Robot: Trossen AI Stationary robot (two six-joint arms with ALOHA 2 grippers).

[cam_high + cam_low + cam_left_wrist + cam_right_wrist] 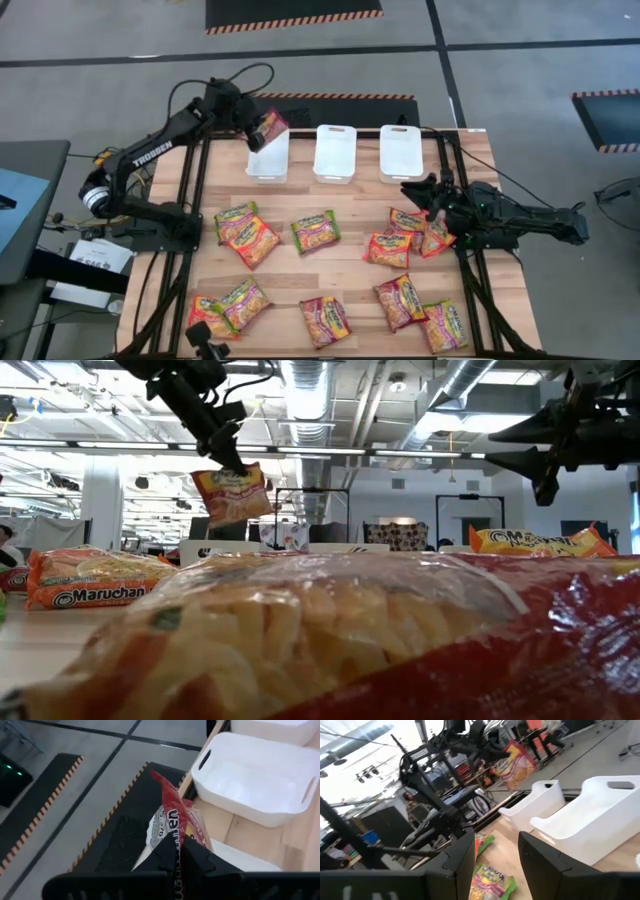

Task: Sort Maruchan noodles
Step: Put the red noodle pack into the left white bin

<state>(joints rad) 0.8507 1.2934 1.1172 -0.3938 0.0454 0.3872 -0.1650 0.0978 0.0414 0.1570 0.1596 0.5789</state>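
Observation:
My left gripper (255,128) is over the far left of the table, shut on a red-edged Maruchan packet (270,124) that hangs above the left white bin (267,165). The low view shows the same packet (232,494) in the air. My right gripper (424,190) hovers open by the right bin (400,152), well above a cluster of packets (408,221); its fingers (462,854) hold nothing. Several more yellow packets with red, green or orange edging lie flat on the wood, such as one near the middle (315,231) and one at the near edge (325,321). My left gripper (177,854) pinches the red-edged packet between its two fingers, at the packet's upper edge (176,840). The fingers (228,457) slant down onto it from above. The packet is lifted clear and hangs tilted below them, over the left bin's rim (240,861).
Three white bins stand in a row along the far edge; the middle one (335,152) looks empty inside. A black frame rail (195,200) runs along each side of the wooden table. One packet (400,640) lies right in front of the low camera and hides most of the table.

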